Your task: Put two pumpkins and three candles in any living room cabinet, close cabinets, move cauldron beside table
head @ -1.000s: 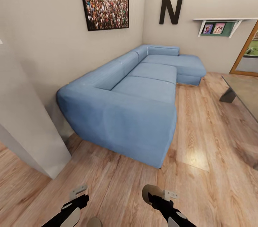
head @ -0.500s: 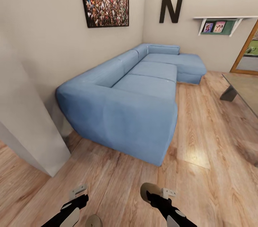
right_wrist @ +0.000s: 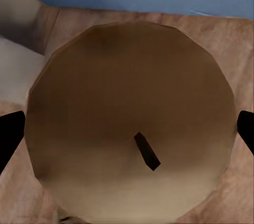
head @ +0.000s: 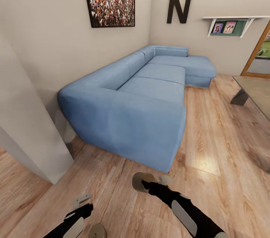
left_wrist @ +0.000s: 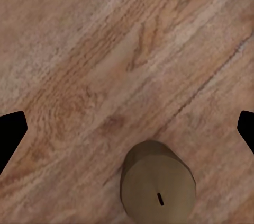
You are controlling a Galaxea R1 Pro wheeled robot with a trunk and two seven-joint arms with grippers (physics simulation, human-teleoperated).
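sofa (head: 142,106) near candle (head: 141,182) ahead.

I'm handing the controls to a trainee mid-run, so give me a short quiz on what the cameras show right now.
1. True or false: the right pincer is shut on a candle.
2. Where is the second candle? A) on the sofa. B) on the wood floor near the open left pincer. C) on the glass table.
3. Fill in: the big black letter on the wall is ___.

Key: 1 true; 2 B; 3 N.
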